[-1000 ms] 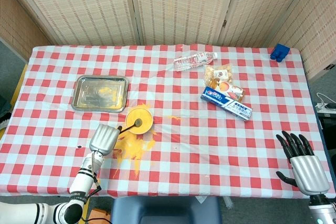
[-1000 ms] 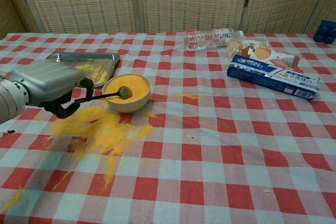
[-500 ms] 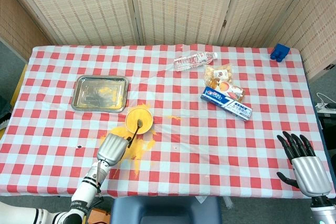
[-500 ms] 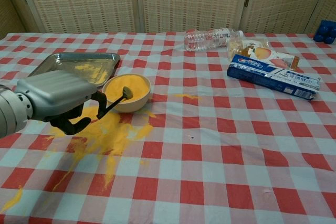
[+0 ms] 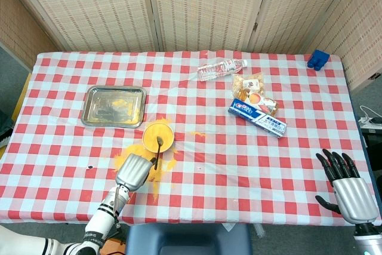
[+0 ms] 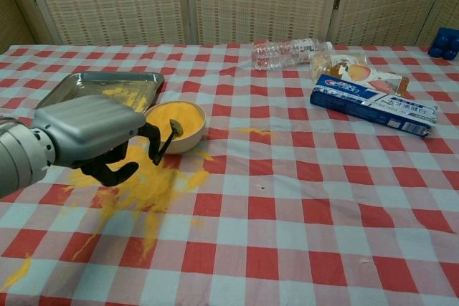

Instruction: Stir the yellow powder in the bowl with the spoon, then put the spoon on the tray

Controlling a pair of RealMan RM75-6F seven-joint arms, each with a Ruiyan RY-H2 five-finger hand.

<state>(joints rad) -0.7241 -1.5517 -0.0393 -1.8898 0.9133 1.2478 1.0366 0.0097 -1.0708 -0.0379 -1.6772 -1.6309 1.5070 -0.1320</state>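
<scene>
At the left stands the tray, steel, already dusted with yellow, just beyond the bowl. The left hand sits near the table's front edge over a wide spill of yellow powder on the checked cloth, its fingers apart, only a fingertip against the handle of the spoon. The spoon slants up from the hand, its head inside the bowl, in or just above the powder; I cannot tell which. The bowl is nearly full, so the risk is plain: a brisk or wide stroke would likely throw more powder over the rim onto the cloth, and a push against the wall could slide or tip the light bowl. Carrying a loaded spoon to the tray could trail powder too. Further right lie a bottle on its side, a snack bag and a toothpaste box, well apart from the work. At the far right the right hand hangs off the table's corner, fingers spread, holding nothing.
</scene>
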